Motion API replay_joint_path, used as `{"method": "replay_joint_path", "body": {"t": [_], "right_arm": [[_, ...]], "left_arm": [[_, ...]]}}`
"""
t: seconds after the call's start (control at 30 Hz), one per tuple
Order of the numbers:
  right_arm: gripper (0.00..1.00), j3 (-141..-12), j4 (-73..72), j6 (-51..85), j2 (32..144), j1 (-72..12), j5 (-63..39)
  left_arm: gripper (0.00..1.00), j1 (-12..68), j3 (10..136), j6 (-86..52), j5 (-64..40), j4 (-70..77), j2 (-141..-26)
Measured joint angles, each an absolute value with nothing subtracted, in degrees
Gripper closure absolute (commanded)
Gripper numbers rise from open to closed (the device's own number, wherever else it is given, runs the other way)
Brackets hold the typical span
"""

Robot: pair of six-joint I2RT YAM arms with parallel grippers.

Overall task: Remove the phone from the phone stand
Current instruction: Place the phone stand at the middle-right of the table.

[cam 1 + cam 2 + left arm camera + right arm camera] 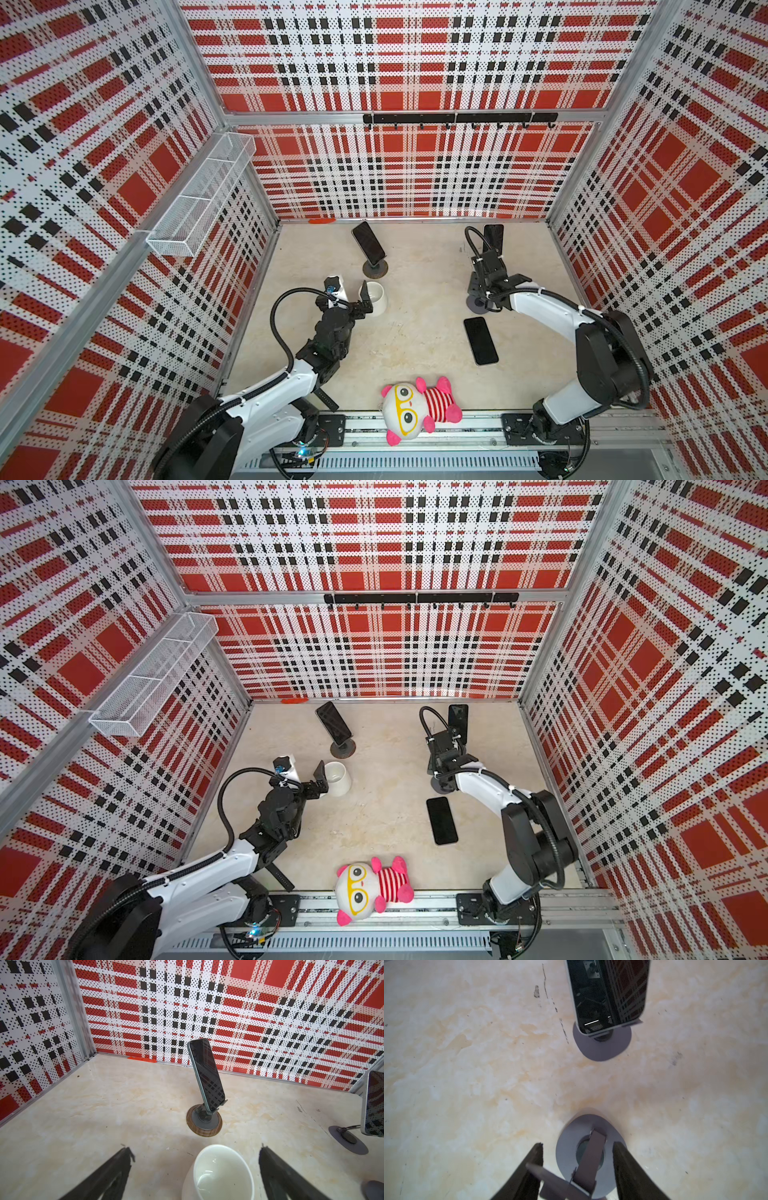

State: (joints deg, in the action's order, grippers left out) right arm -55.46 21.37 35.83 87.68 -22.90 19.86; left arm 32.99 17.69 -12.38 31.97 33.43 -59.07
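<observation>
Phone (pixel 481 340) looks to be off already, lying flat on the table (pixel 415 332) just beside the empty stand (pixel 588 1157), right gripper (pixel 578 1144) hovering over that stand half-open holding nothing, left gripper (pixel 195 1148) spread wide by the cup (pixel 220 1167), so next I'd guess line up on the rear phone (pixel 608 995) propped ahead.

Tabletop (pixel 415 332): flat phone (pixel 481 340), cup (pixel 376 297), plush (pixel 415 409), empty stand (pixel 566 1147).

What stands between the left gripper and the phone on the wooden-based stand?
A white cup, close in front of the open left gripper; beyond it, bare table up to the phone stand. The left wrist view shows it.
</observation>
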Motion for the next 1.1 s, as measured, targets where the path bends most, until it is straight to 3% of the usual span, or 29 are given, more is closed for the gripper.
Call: {"method": "replay_joint_path", "body": {"t": [0.4, 1.1], "right_arm": [[0.41, -40.6, 20.5, 34.1, 71.3, -5.7, 14.3], [0.22, -42.0, 23.7, 31.0, 67.2, -4.4, 11.6]], "left_arm": [[0.02, 33.0, 17.7, -12.4, 31.9, 33.5, -60.0], [0.02, 33.0, 17.7, -12.4, 31.9, 33.6, -60.7]]}}
